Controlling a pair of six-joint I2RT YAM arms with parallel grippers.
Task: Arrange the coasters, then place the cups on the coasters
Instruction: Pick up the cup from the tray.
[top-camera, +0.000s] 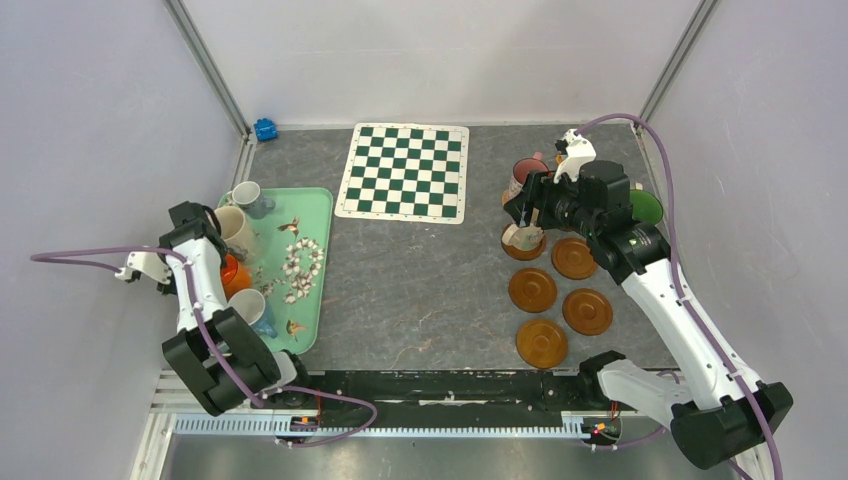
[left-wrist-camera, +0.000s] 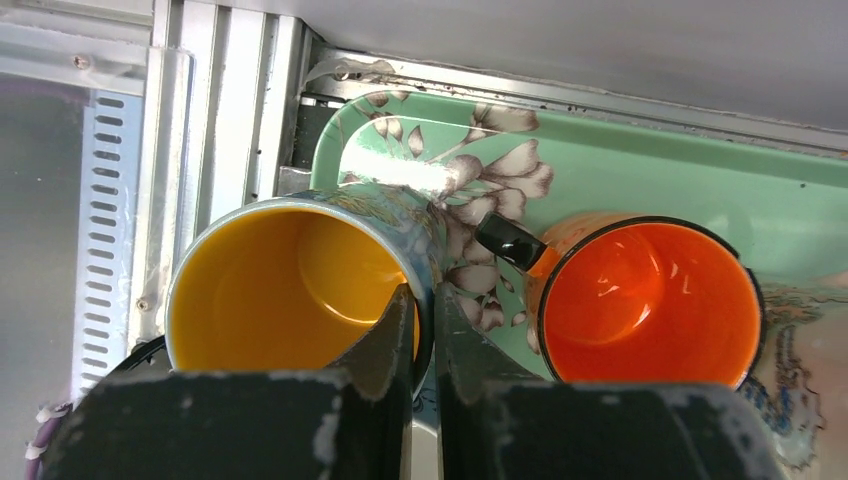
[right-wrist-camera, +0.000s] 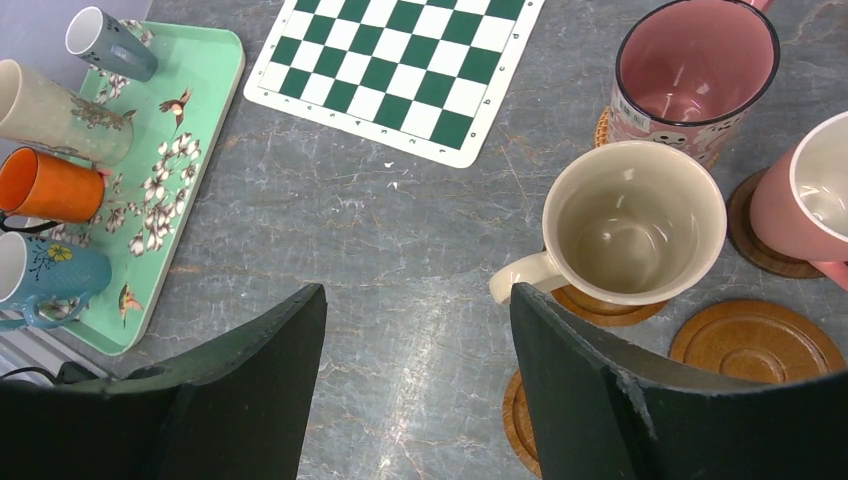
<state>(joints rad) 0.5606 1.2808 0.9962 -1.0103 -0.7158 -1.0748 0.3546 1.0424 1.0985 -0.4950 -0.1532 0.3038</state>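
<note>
while the left hand (left-wrist-camera: 425, 300) pinches its rim, yellow-lined cup (left-wrist-camera: 270, 290) faces up.

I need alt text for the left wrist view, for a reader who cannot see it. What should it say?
The left gripper pinches the wall of a yellow-lined mug, one finger inside, one outside. An orange mug stands beside it on a mint-green flowered tray.

The yellow-lined mug (left-wrist-camera: 290, 290) and the orange mug (left-wrist-camera: 650, 300) had glossy glazed insides. The mint-green tray (left-wrist-camera: 640, 170) looked smooth, with a printed pattern. The coasters (right-wrist-camera: 757, 340) looked like ridged brown wood. The table (right-wrist-camera: 400, 250) resembled matt grey marbled stone, and the rail (left-wrist-camera: 230, 120) was ribbed bare metal.
</note>
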